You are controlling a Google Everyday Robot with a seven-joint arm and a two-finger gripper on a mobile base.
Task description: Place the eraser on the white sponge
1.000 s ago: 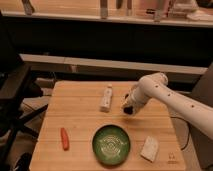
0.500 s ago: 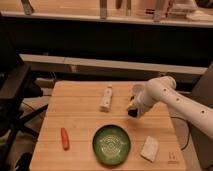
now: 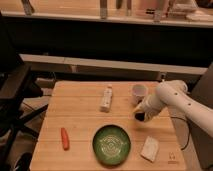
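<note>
White sponge (image 3: 149, 148) lies flat near the front right corner of the wooden table (image 3: 80, 112), well clear of the edge. Its long axis runs roughly front to back, tipped a little to the picture's right at the far end. Just beside it to the left, not touching, sits the green plate (image 3: 111, 145). Further left lies a slim orange-red stick (image 3: 64, 138), well apart from both.

Behind the white sponge, toward the table's middle depth, the gripper (image 3: 140, 116) hangs low over the bare wood at the end of the white arm (image 3: 172, 97), which reaches in from the right. A dark shape at its tip may be the eraser, which is seen nowhere else on the table. Whether the gripper is clamped on it or stands apart cannot be told.

The coming move probably turns on one relation. The pad lies straight toward the front edge from the gripper, a touch to the right, with clear board between.

Farther back a white bottle (image 3: 106, 98) lies on its side, and a white cup (image 3: 139, 91) stands just behind the gripper.
</note>
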